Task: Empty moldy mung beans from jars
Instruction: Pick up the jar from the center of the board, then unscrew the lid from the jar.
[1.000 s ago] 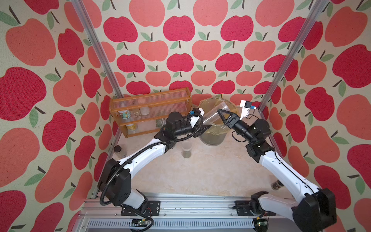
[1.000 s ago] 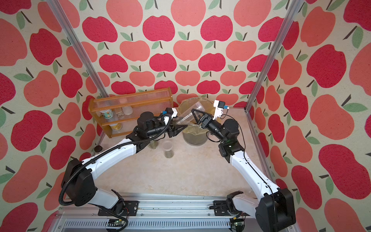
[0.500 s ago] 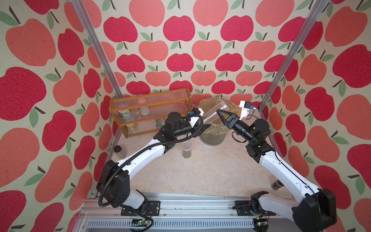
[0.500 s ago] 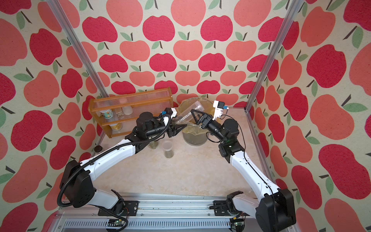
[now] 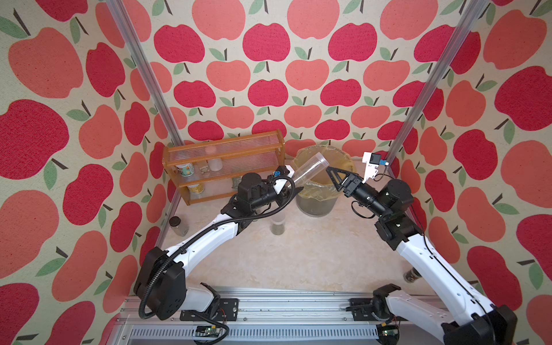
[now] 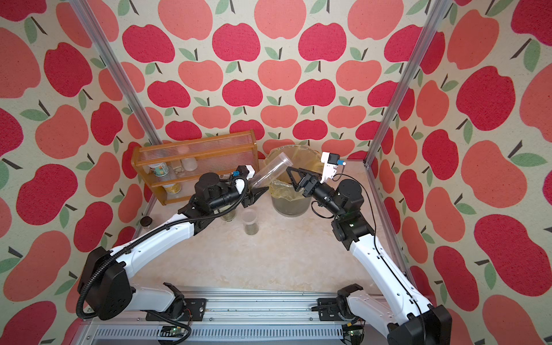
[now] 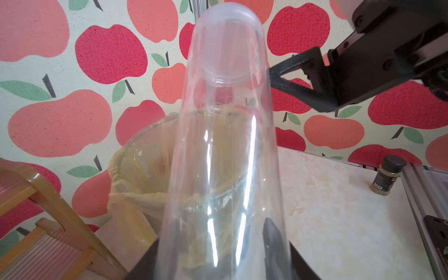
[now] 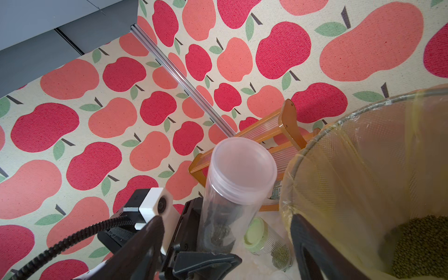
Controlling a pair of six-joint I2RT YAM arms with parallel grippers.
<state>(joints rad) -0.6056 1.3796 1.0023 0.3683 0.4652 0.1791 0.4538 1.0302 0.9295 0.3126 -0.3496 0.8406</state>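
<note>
On the table [image 5: 298, 260], a short jar [image 6: 250, 219] of mung beans [image 6: 251, 229] stands at 7 o'clock from the bin [image 5: 316, 206]. The left tool [image 6: 257, 191] clamps the base of the tall tube [image 5: 310, 170], whose capped end tilts toward 1 o'clock. At the cap's 3 o'clock, the right tool [image 5: 331, 179] gapes wide and empty. More beans lie in the bin's bottom.

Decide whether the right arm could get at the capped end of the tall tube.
Probably yes: the right gripper is open just beside the cap of the tall tube, with nothing between them.
</note>
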